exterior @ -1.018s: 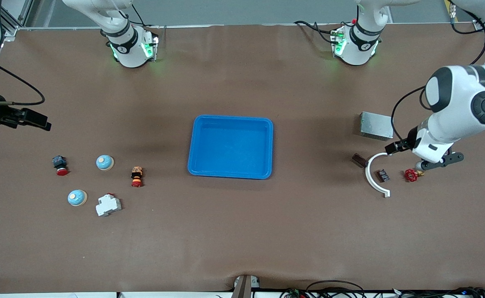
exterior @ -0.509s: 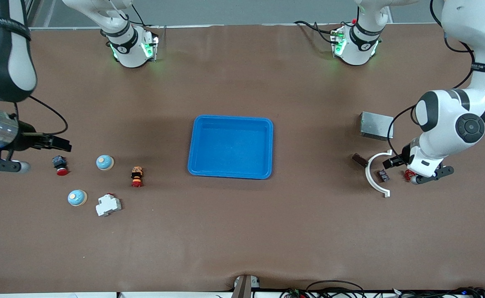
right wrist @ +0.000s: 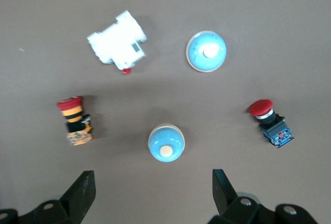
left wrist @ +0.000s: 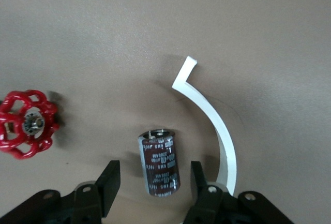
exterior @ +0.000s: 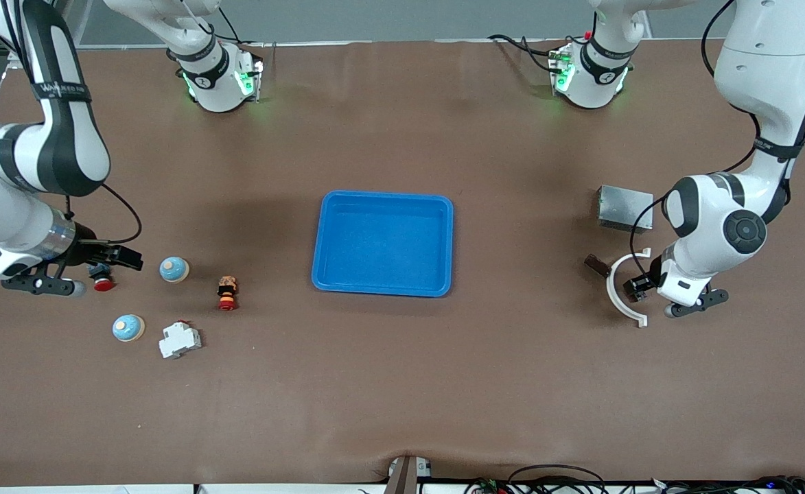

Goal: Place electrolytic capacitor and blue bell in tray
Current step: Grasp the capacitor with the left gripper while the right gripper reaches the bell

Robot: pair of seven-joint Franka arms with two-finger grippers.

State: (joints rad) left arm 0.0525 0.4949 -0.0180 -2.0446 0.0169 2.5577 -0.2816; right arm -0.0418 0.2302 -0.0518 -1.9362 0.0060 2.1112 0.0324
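Observation:
The bright-blue tray [exterior: 383, 206] lies mid-table. A dark maroon electrolytic capacitor [left wrist: 159, 161] lies on its side inside a white arc. My left gripper [left wrist: 154, 188] is open above it, one end of the capacitor showing between the fingers [left wrist: 110, 182], untouched. In the front view the left gripper [exterior: 637, 284] covers the capacitor. Two blue bells [exterior: 173, 269] [exterior: 128, 328] stand toward the right arm's end. My right gripper [exterior: 124, 258] is open and empty beside the bell farther from the front camera [right wrist: 166, 143]. The other bell [right wrist: 206, 51] lies farther off.
A white arc [exterior: 622, 302], a small dark brown part [exterior: 596, 264] and a grey metal box [exterior: 624, 208] lie near the left gripper. A red valve wheel [left wrist: 26, 123] lies beside the capacitor. A red push button [exterior: 102, 283], an orange button [exterior: 227, 292] and a white breaker [exterior: 180, 339] lie near the bells.
The left gripper moved over the capacitor, toward the tray's side and the front camera. The right gripper came in from the table's end toward the bells. Nothing was taken hold of.

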